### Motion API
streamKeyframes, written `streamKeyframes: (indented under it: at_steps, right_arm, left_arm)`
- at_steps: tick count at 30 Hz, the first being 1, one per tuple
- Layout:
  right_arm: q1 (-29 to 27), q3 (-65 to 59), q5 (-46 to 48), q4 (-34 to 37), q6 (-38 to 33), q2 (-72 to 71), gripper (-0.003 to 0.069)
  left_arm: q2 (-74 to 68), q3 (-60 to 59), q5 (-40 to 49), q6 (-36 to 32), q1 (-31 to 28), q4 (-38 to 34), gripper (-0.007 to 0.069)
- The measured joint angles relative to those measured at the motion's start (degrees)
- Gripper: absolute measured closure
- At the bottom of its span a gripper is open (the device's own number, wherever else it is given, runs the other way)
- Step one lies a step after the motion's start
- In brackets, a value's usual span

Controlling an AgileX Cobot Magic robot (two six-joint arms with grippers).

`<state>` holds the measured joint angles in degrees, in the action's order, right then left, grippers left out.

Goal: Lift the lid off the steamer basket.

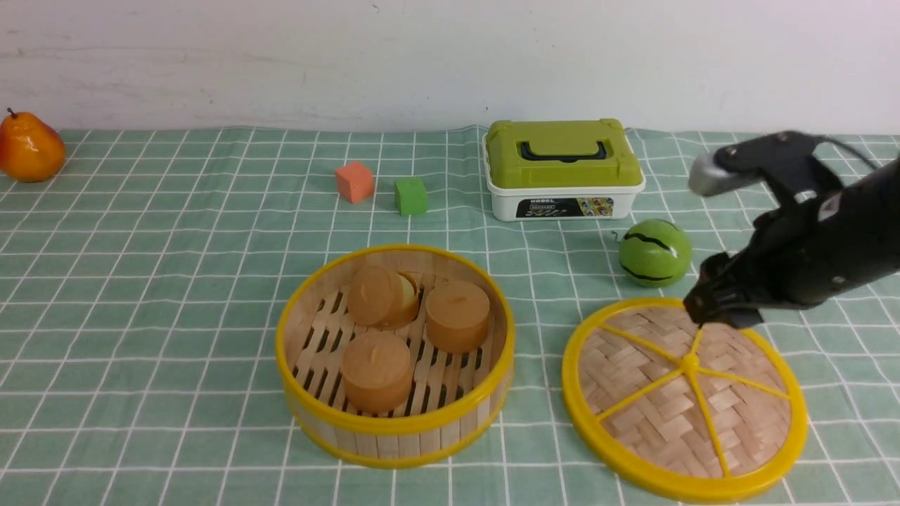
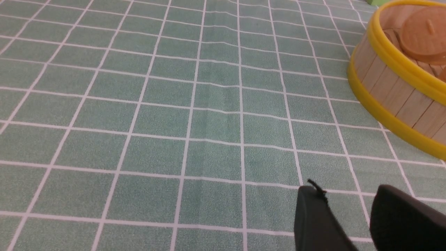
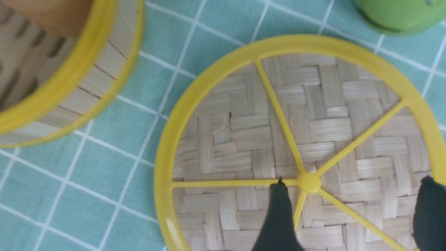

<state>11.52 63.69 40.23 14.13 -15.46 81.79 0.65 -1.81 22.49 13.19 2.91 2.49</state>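
Observation:
The steamer basket stands uncovered near the middle of the checked cloth, with three brown round cakes on its slatted floor. To its right the lid lies flat on the cloth, woven side and yellow spokes up. My right gripper hovers just over the lid's far edge. In the right wrist view this gripper is open, its fingers standing wide on either side of the centre knob and holding nothing. The lid and the basket wall both show there. My left gripper hangs over bare cloth beside the basket, fingers apart and empty.
A white box with a green lid stands at the back. A green striped ball lies just behind the lid, close to my right arm. An orange cube and a green cube sit behind the basket. A pear is far left.

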Motion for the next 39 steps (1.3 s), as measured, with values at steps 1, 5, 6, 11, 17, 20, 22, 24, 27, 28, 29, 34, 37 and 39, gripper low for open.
streamKeyframes:
  at_steps: [1,5,6,11,17,20,22,24,27,28,29,34,37,39]
  right_arm:
    - [0.0,0.0,0.0,0.0,0.0,-0.6,0.0217]
    - [0.0,-0.6,4.0,0.1,0.2,-14.3,0.0398]
    - [0.0,-1.6,4.1,0.1,0.2,-17.2,0.0456]
    - [0.0,-9.7,4.2,0.5,1.3,-30.6,0.0657]
    - [0.0,-21.0,0.1,0.9,1.5,-47.3,0.0680]
    - [0.0,-22.7,-1.9,0.9,1.5,-50.7,0.0680]
    - [0.0,-24.0,-3.5,0.9,1.5,-53.2,0.0680]
    - [0.0,-24.1,-3.7,0.9,1.5,-54.2,0.0680]
    - [0.0,-24.1,-4.2,0.9,1.5,-54.5,0.0678]
    - [0.0,-24.1,-4.2,0.9,1.5,-54.5,0.0678]
    - [0.0,-24.1,-4.2,0.9,1.5,-54.5,0.0676]
    - [0.0,-24.2,-4.6,-0.1,1.5,-54.5,0.0666]
    - [0.0,-24.2,-4.6,-0.6,1.5,-54.5,0.0664]
    - [0.0,-24.2,-4.7,-0.7,1.5,-54.5,0.0664]
  left_arm:
    - [0.0,0.0,0.0,0.0,0.0,0.0,0.0386]
    - [0.0,0.0,0.0,0.0,0.0,0.0,0.0386]
    - [0.0,0.0,0.0,0.0,0.0,0.0,0.0386]
    - [0.0,0.0,0.0,0.0,0.0,0.0,0.0386]
    - [0.0,0.0,0.0,0.0,0.0,0.0,0.0386]
    - [0.0,0.0,0.0,0.0,0.0,0.0,0.0386]
    - [0.0,0.0,0.0,0.0,0.0,0.0,0.0386]
    - [0.0,0.0,0.0,0.0,0.0,0.0,0.0386]
    - [0.0,0.0,0.0,0.0,0.0,0.0,0.0386]
    - [0.0,0.0,0.0,0.0,0.0,0.0,0.0386]
    - [0.0,0.0,0.0,0.0,0.0,0.0,0.0386]
    - [0.0,0.0,0.0,0.0,0.0,0.0,0.0386]
    - [0.0,0.0,0.0,0.0,0.0,0.0,0.0386]
    - [0.0,0.0,0.0,0.0,0.0,0.0,0.0386]
